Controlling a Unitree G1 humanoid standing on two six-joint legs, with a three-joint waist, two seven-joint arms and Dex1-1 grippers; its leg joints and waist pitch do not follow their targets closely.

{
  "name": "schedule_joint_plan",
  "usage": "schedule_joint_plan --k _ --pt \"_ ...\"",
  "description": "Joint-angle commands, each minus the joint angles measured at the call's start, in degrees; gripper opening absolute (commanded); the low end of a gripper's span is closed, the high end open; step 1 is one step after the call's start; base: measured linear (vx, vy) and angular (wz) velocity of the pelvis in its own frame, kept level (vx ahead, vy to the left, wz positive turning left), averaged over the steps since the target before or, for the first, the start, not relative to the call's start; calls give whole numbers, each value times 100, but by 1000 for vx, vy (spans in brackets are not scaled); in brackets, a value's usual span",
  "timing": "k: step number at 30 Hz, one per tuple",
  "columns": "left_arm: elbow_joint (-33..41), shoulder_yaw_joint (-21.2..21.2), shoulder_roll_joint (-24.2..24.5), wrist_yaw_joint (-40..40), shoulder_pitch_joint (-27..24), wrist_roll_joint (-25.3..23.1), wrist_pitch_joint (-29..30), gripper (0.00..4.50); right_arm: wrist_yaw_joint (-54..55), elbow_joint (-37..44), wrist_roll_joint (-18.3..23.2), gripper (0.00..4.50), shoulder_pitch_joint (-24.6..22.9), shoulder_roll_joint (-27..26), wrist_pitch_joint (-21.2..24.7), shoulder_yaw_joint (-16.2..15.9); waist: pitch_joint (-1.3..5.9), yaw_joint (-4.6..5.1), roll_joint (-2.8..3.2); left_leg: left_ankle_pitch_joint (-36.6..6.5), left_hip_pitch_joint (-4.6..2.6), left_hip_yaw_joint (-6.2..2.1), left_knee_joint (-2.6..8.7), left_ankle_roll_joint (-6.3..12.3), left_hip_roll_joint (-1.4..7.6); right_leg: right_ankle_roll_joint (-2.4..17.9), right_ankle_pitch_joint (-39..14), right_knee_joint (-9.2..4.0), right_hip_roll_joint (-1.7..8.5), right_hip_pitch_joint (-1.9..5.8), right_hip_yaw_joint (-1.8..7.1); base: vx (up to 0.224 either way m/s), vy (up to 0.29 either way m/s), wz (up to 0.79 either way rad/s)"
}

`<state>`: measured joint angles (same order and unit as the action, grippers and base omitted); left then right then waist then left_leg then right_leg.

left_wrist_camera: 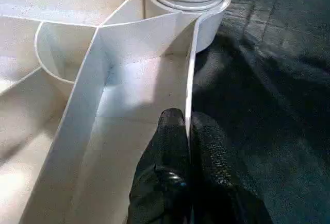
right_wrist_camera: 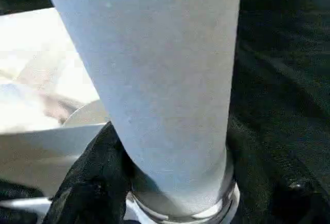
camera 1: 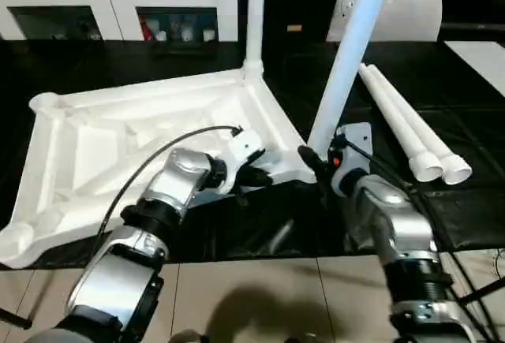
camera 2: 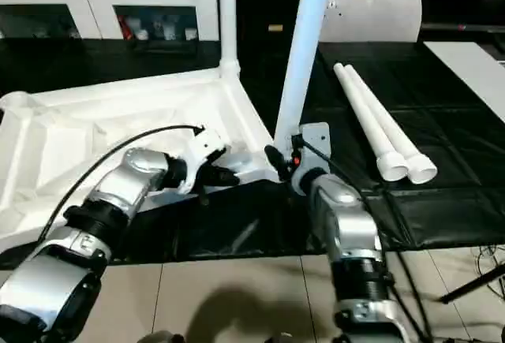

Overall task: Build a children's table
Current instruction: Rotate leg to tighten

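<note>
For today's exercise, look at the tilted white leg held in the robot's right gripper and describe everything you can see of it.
The tilted leg is a long, round, smooth white tube, plastic by its look. It leans with its top toward the right, while its lower end, ringed with ridges, sits at the near corner socket of the upturned tabletop. The right gripper grips it low down, one black finger pressed to its side. Its top end runs out of view.

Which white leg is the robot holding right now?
The tilted leg at the tabletop's near corner; the right gripper is around its base. The far leg stands alone, and two more lie flat.
</note>
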<state>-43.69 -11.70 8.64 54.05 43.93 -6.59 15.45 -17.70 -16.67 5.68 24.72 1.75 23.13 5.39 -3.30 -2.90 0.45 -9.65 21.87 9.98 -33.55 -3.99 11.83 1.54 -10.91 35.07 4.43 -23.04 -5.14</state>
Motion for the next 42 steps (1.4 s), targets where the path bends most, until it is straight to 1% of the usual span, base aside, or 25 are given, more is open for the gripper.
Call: schedule_joint_plan --k 1,3,5,6,10,11,13,14,15,16,19,20,23,26,27,30,32,33,35,37,38,39,40,41,42 --pt "507 67 -325 -412 213 186 -199 0 -390 47 221 311 4 -540 118 -671 427 3 13 -619 -85 -38 350 287 135 1228 -197 -372 382 360 317 0 0 0" --pt "577 -42 -174 -212 116 90 -393 0 -329 157 137 341 -86 -469 99 -665 434 15 -8 -553 -88 -33 342 366 135 1282 4 -359 378 369 314 0 0 0" --pt "587 -76 -118 -150 85 59 -475 0 -314 201 97 350 -121 -437 95 -666 432 22 11 -553 -87 -31 339 405 135 1293 19 -354 384 370 316 0 0 0" --pt "562 -154 14 58 39 21 -768 0 -337 289 56 371 -203 -344 56 -652 433 20 1 -565 -94 -29 340 406 137 1294 -6 -361 385 368 315 0 0 0" --pt "292 -328 368 361 85 -123 -1495 0 -391 616 -91 403 -504 42 -180 -668 431 17 -5 -674 -97 -23 346 357 137 1179 -198 -378 386 370 326 0 0 0" --pt "175 -356 465 369 139 -193 -1702 0 -453 753 -114 416 -628 165 -237 -673 429 16 18 -696 -101 -25 347 329 144 1166 -210 -380 387 365 328 0 0 0" --pt "175 -356 465 369 139 -193 -1702 0 -453 753 -114 433 -628 165 -237 -673 426 5 14 -792 -112 -23 353 291 153 1163 -280 -383 391 353 331 0 0 0" --pt "-190 -360 615 434 328 -274 -2106 0 -602 1148 17 438 -921 298 -157 -507 423 -10 18 -803 -103 -27 351 275 143 1143 -312 -399 381 365 328 0 0 0" --pt "-196 -360 617 436 331 -276 -2112 0 -603 1153 19 444 -925 299 -157 -504 430 -42 25 -832 -111 -26 347 276 143 1099 -289 -397 391 366 339 0 0 0" --pt "-384 -355 678 476 435 -300 -2272 0 -650 1347 86 444 -1053 347 -112 -426 436 -47 44 -808 -104 -41 354 268 151 1110 -230 -372 396 371 335 0 0 0" --pt "-814 -442 790 537 684 -357 -2660 0 -717 1800 309 444 -1318 416 -53 -279 432 -59 23 -844 -97 -44 357 278 139 1098 -180 -385 391 371 328 0 0 0" --pt "-934 -471 809 462 763 -414 -2770 0 -747 1934 355 444 -1400 437 -67 -270 430 -71 -13 -865 -103 -41 354 285 141 1088 -249 -382 398 368 333 0 0 0" --pt "-1132 -522 848 379 892 -517 -2942 0 -758 2188 432 444 -1551 460 77 -279 427 -68 -28 -822 -102 -35 353 292 143 1114 -295 -379 405 363 332 0 0 0" --pt "-1477 -551 913 -25 1101 -689 -3302 0 -727 2512 429 444 -1839 556 237 -392 440 -85 -33 -681 -93 -41 338 339 141 1131 -90 -357 400 374 338 0 0 0" --pt "-1526 -492 913 -51 1127 -632 -3324 0 -724 2558 384 444 -1901 564 214 -421 445 -85 -25 -664 -96 -37 331 345 138 1136 -27 -347 401 373 336 0 0 0" --pt "-1613 -141 842 175 1188 -207 -3186 56 -699 2769 398 450 -2060 576 303 -468 443 -86 -32 -649 -89 -42 333 372 139 1208 -12 -340 417 380 326 0 0 0" --pt "-1533 60 784 283 1151 42 -3122 59 -683 2878 400 450 -2110 611 349 -531 436 -97 -31 -689 -103 -32 330 370 142 1299 -46 -346 422 368 327 0 0 0" --pt "-1512 96 777 279 1138 84 -3127 86 -675 2900 388 450 -2116 621 356 -557 426 -104 -22 -729 -96 -36 333 355 143 1310 -102 -344 425 372 327 0 0 0" --pt "-1289 120 809 466 992 225 -3022 96 -660 2973 391 450 -2128 637 448 -623 390 -105 -24 -981 -114 -30 354 280 147 1236 -537 -398 422 351 327 0 0 0" --pt "-1227 103 840 544 943 246 -2966 100 -668 3001 376 450 -2138 659 465 -663 369 -101 -33 -1166 -126 -27 363 200 133 1121 -980 -445 421 353 327 0 0 0" --pt "-1123 40 914 603 878 186 -2932 129 -706 3030 360 450 -2149 693 471 -715 369 -101 -34 -1183 -125 -31 367 179 133 1072 -1069 -456 424 357 332 0 0 0" --pt "-956 -86 1069 690 773 34 -2830 139 -787 3079 363 450 -2162 742 498 -797 371 -102 -26 -1198 -131 -45 380 138 147 1000 -1137 -457 419 357 334 0 0 0" --pt "-883 -151 1150 732 728 -58 -2774 141 -832 3102 376 450 -2164 764 519 -834 366 -72 -29 -1196 -102 -53 395 116 141 928 -1131 -443 400 376 335 0 0 0" --pt "-742 -280 1331 887 640 -219 -2640 143 -912 3170 431 450 -2173 813 596 -894 377 -52 -19 -1241 -128 -45 385 99 136 882 -1158 -460 396 350 344 0 0 0" --pt "-641 -372 1466 1038 580 -318 -2471 155 -981 3226 492 450 -2177 852 660 -938 387 -52 -39 -1223 -131 -55 388 88 145 880 -1135 -444 405 359 345 0 0 0"
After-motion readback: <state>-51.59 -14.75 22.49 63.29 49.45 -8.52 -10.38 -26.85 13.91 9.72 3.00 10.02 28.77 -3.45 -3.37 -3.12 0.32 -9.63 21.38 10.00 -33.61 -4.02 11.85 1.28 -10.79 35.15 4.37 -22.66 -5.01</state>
